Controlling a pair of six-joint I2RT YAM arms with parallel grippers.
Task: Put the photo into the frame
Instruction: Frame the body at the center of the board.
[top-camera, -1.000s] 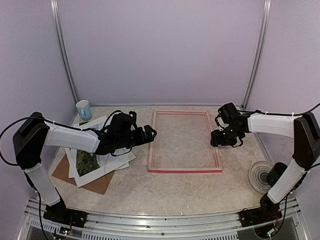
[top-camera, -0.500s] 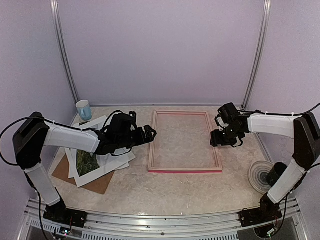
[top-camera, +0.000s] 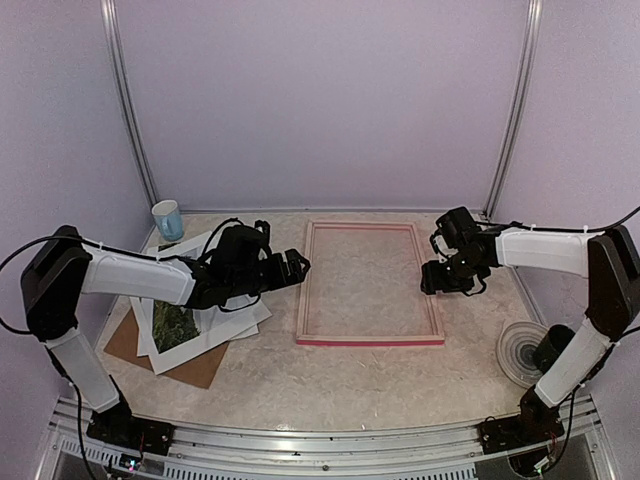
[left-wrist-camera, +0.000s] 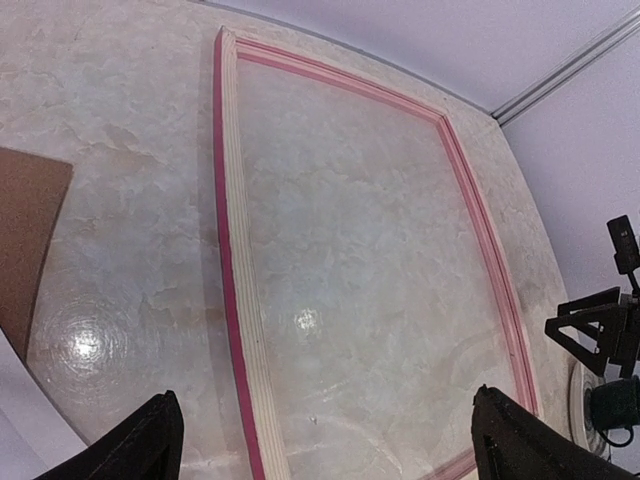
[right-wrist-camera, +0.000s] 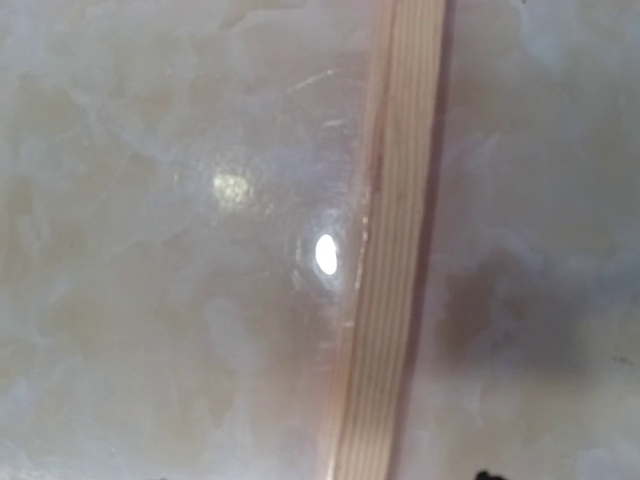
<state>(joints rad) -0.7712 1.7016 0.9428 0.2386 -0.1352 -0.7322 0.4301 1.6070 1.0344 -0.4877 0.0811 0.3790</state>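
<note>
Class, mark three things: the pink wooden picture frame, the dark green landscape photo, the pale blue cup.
pink wooden picture frame (top-camera: 370, 340): top view, near rail.
dark green landscape photo (top-camera: 175, 325): top view, visible middle.
pale blue cup (top-camera: 168, 222): top view, side wall.

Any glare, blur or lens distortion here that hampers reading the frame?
Right wrist: out of focus, two glare spots beside the frame rail. Left wrist: sharp, but the wide lens bows the rails, with glare on the table. Top external: sharp, evenly lit, faint shadows.
</note>
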